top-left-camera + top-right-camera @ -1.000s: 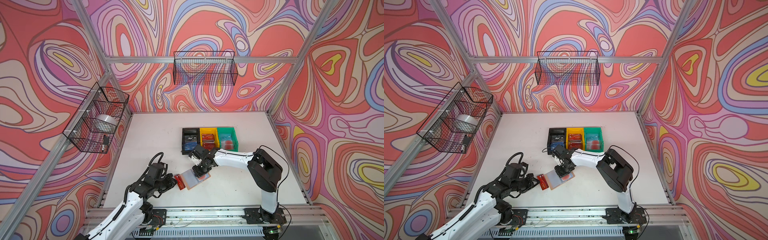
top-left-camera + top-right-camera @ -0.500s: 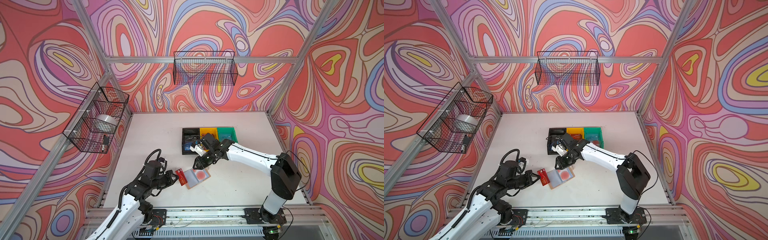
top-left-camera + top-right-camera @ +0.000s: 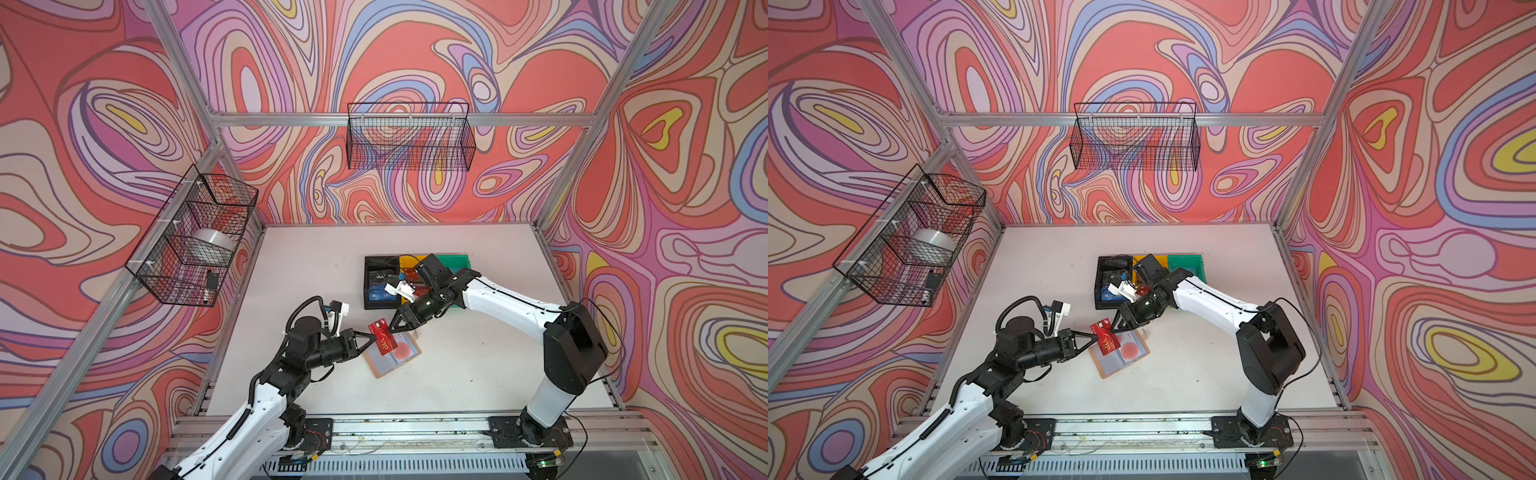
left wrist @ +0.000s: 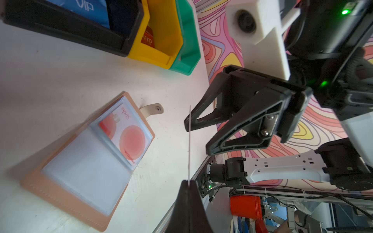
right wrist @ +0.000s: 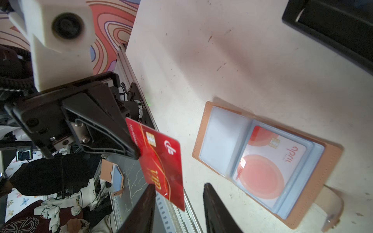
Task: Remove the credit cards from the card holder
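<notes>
The step in hand looks like a pass between arms. The left fingers [image 3: 362,338] are closed on one long edge of a red VIP card [image 3: 384,341], holding it in the air, clear of the bench [image 3: 478,374], in the lower middle of both top views. The right fingers [image 3: 400,320] stand apart with nothing in them. Their tips are at the card's free edge, which the right wrist view shows lying between them, not yet clamped.

The tan card holder [image 3: 380,371] lies open and flat on the bench, just below and right of the lifted card. A pale card with a red circle [image 3: 403,353] sits in one of its clear sleeves, so the job is not done.

Next, I judge, the right fingers should close squarely on the free edge before the left ones let go. The card is thin and slick and could pivot or drop from a skewed pinch. The yellow bin [image 4: 161,40] already holds a red VIP card and seems the likely place for this one
</notes>
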{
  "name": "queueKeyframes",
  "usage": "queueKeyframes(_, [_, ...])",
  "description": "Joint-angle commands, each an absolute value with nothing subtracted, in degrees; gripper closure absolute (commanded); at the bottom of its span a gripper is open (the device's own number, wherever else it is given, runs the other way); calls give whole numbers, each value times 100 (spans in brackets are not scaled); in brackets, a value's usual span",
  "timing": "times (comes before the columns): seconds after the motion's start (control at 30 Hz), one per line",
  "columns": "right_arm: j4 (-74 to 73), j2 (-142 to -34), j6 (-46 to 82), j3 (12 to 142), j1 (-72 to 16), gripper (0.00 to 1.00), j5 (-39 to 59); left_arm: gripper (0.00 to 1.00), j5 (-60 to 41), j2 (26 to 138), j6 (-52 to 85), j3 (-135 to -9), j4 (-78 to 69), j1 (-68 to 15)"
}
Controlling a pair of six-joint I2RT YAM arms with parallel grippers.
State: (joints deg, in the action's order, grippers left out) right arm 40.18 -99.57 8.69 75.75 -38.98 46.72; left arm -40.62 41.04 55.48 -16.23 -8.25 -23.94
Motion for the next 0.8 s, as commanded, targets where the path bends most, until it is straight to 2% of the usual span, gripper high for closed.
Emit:
queueKeyframes(0.0, [3942,-10088,734,7519,-3903,57,4878,100,-4270,4173,5825,-1458,-1659,-2372])
queueKeyframes(0.4, [3400,-10118,893,7275,-3902,58,5521,100,-4035,4008,5936,-1288,-1809,-2369])
queueKeyframes(0.77, [3225,-10116,934,7236,-3905,86,6079,100,-3797,4140,6095,-1052,-2092,-2369])
